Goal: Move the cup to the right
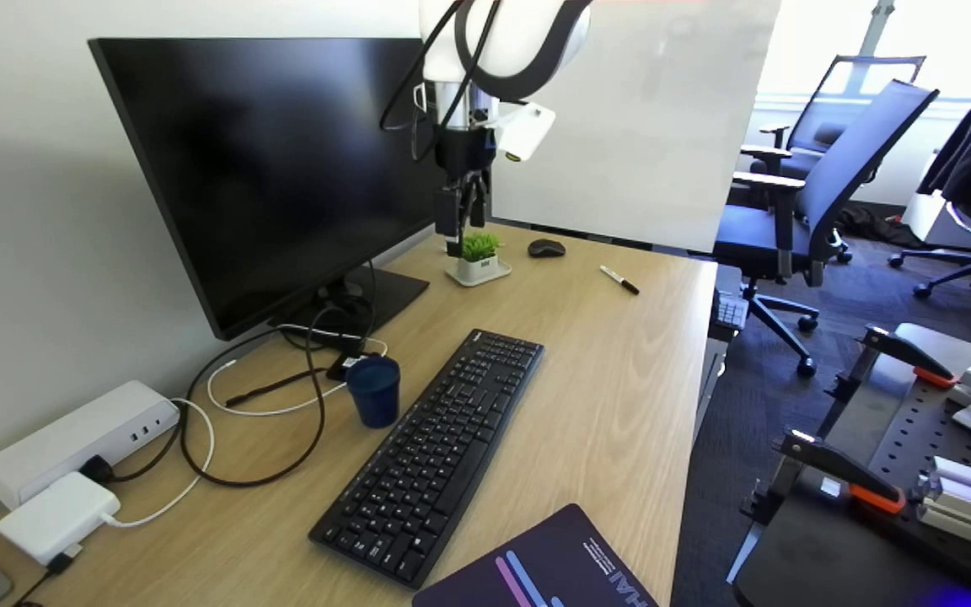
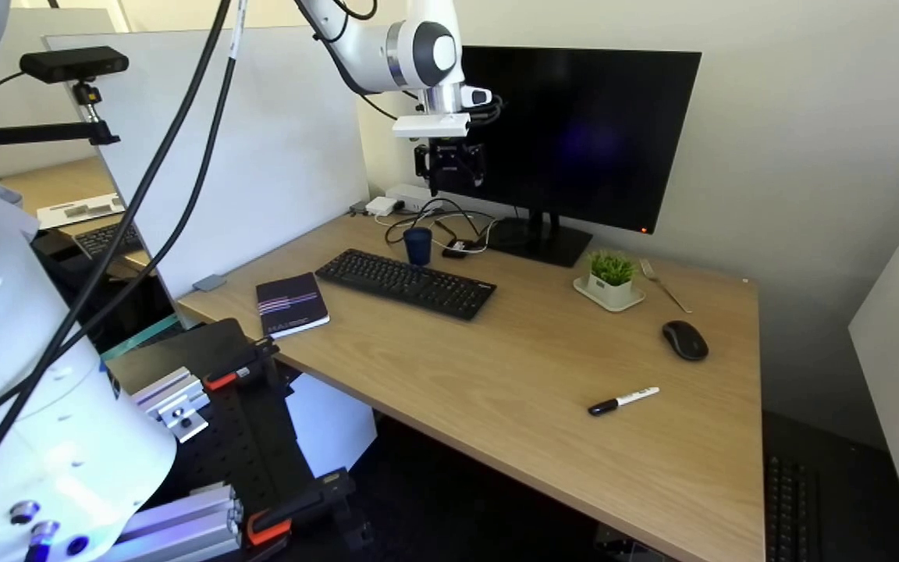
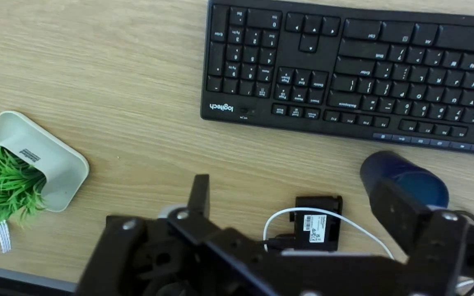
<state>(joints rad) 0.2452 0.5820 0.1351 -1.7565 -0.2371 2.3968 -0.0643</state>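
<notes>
One cup (image 1: 374,396) beside keyboard (image 1: 439,451) — claw (image 3: 294,195) spread.

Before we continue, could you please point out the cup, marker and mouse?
Cup (image 1: 374,400), in an exterior view, on its side.
Marker (image 2: 630,397), in an exterior view, on its barrel.
Mouse (image 2: 685,340), in an exterior view, on its top.

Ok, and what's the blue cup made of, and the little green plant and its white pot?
The cup looks like plastic: its dark blue side is smooth with a soft sheen, but I can't be sure. The plant is probably plastic too: it looks spiky, slightly glossy and very bright green. Its pot looks matte and smooth, maybe plastic or ceramic.
</notes>
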